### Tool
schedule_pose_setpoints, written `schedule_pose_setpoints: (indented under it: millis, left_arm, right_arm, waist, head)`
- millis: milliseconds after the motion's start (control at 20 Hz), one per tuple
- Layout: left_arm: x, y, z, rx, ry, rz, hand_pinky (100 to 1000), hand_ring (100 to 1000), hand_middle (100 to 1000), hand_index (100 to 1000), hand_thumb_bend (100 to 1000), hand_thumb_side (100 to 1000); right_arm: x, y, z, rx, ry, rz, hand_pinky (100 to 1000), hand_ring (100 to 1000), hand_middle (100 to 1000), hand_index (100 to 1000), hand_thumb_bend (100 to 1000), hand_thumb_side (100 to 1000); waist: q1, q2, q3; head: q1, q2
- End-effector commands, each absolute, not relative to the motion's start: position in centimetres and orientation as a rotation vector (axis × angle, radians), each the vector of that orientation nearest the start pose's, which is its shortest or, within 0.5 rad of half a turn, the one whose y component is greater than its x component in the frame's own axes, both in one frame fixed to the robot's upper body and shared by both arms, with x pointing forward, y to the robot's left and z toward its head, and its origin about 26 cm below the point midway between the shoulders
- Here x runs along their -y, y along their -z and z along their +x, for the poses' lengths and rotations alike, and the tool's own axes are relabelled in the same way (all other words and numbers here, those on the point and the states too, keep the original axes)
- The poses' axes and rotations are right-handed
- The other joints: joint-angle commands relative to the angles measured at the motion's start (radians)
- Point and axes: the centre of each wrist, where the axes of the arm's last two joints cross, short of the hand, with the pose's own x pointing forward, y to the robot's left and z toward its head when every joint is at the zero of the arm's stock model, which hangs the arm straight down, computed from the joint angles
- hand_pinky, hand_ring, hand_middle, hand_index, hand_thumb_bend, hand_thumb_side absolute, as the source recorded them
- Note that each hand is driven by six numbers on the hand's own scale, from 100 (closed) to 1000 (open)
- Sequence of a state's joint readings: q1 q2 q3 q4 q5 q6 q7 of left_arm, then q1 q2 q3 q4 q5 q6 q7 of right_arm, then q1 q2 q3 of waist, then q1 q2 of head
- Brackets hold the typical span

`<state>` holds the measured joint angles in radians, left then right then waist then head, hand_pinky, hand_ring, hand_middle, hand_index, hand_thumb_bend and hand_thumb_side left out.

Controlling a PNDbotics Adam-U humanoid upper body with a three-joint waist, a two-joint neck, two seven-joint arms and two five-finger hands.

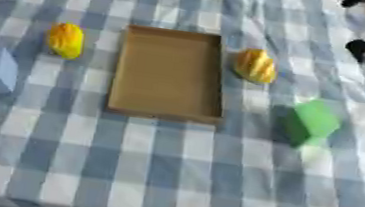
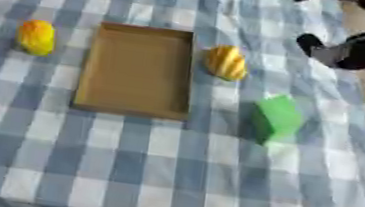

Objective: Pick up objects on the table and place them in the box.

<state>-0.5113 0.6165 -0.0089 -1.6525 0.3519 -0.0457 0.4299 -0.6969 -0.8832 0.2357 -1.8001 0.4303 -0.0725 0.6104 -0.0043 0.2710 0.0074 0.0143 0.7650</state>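
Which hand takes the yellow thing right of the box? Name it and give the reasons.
Right, probably. The right hand hangs over the table's far right side, near the yellow object beside the empty box. No left hand shows.

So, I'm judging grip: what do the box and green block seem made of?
The shallow brown open box looks like matte cardboard: flat tan, thin walls, no shine. The green block looks smooth and evenly coloured, perhaps plastic or foam; the views leave that open.
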Motion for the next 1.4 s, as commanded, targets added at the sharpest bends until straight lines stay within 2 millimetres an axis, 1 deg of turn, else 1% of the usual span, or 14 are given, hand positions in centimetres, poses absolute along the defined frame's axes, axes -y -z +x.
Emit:
schedule_pose_setpoints:
  millis: [50, 200, 250, 400, 500, 650, 700, 750, 850, 1150, 1250, 1300, 1400]
  left_arm:
    - [-32.8, -24.5, 35.8, 2.251, -0.08, 0.351, 853, 870, 827, 935, 622, 882]
    - [-32.8, -24.5, 35.8, 2.25, -0.082, 0.35, 852, 870, 827, 935, 621, 883]
    - [-32.8, -24.5, 35.8, 2.249, -0.082, 0.35, 852, 870, 827, 935, 620, 883]
    - [-32.8, -24.5, 35.8, 2.249, -0.082, 0.35, 851, 869, 826, 934, 618, 883]
    - [-32.8, -24.5, 35.8, 2.249, -0.082, 0.351, 851, 869, 826, 934, 618, 883]
    - [-32.7, -24.5, 35.8, 2.25, -0.08, 0.348, 850, 869, 826, 935, 617, 884]
    - [-32.7, -24.5, 35.9, 2.25, -0.079, 0.348, 850, 869, 826, 935, 617, 884]
    - [-32.7, -24.5, 35.9, 2.25, -0.079, 0.347, 850, 868, 826, 935, 616, 884]
    - [-32.6, -24.5, 35.9, 2.249, -0.079, 0.344, 849, 872, 826, 934, 615, 885]
    - [-32.4, -24.4, 36.0, 2.247, -0.074, 0.336, 849, 879, 826, 934, 612, 887]
    - [-32.4, -24.4, 36.0, 2.247, -0.074, 0.336, 848, 879, 826, 934, 610, 888]
    - [-32.4, -24.4, 36.0, 2.246, -0.074, 0.335, 848, 879, 826, 934, 610, 888]
    - [-32.3, -24.3, 36.0, 2.244, -0.075, 0.333, 848, 879, 826, 934, 609, 889]
  right_arm:
    - [28.6, -32.4, 33.5, 1.598, -1.813, -0.882, 879, 865, 795, 844, 275, 243]
    - [28.7, -32.0, 33.6, 1.567, -1.826, -0.867, 883, 872, 800, 841, 321, 126]
    - [28.8, -31.9, 33.5, 1.552, -1.833, -0.859, 885, 876, 803, 843, 330, 116]
    - [29.1, -31.5, 33.1, 1.5, -1.868, -0.851, 888, 884, 811, 844, 347, 134]
    - [29.3, -31.2, 32.7, 1.471, -1.894, -0.851, 889, 886, 816, 846, 354, 169]
    - [29.5, -30.7, 32.0, 1.441, -1.924, -0.858, 894, 896, 830, 864, 393, 192]
    - [29.5, -30.5, 31.8, 1.431, -1.934, -0.854, 895, 899, 833, 869, 405, 213]
    - [29.5, -30.2, 31.6, 1.421, -1.941, -0.849, 896, 902, 836, 877, 415, 256]
    - [29.5, -29.8, 31.3, 1.404, -1.951, -0.843, 895, 901, 833, 879, 423, 289]
    - [29.4, -28.7, 31.0, 1.386, -1.982, -0.824, 892, 898, 840, 881, 433, 243]
    - [29.5, -28.4, 30.9, 1.384, -1.987, -0.82, 892, 896, 841, 887, 442, 213]
    - [29.4, -28.3, 30.9, 1.384, -1.988, -0.814, 891, 894, 839, 887, 451, 219]
    - [29.4, -28.1, 30.7, 1.39, -1.993, -0.808, 890, 891, 837, 886, 442, 199]
  waist:
    - [0.0, -0.022, 0.002]
    - [0.0, -0.02, 0.003]
    - [0.0, -0.02, 0.003]
    - [-0.001, -0.019, 0.003]
    - [-0.001, -0.018, 0.001]
    - [-0.001, -0.016, 0.0]
    - [-0.001, -0.015, 0.0]
    - [0.0, -0.015, 0.0]
    - [0.0, -0.013, -0.001]
    - [0.004, -0.01, 0.002]
    - [0.004, -0.008, 0.003]
    - [0.004, -0.008, 0.004]
    - [0.004, -0.007, 0.005]
  head:
    - [-0.005, 0.005]
    - [-0.005, 0.005]
    - [-0.005, 0.005]
    - [-0.005, 0.005]
    - [-0.004, 0.005]
    - [-0.004, 0.005]
    - [-0.005, 0.005]
    - [-0.005, 0.005]
    - [-0.005, 0.005]
    - [-0.004, 0.005]
    - [-0.004, 0.005]
    - [-0.004, 0.005]
    - [-0.004, 0.005]
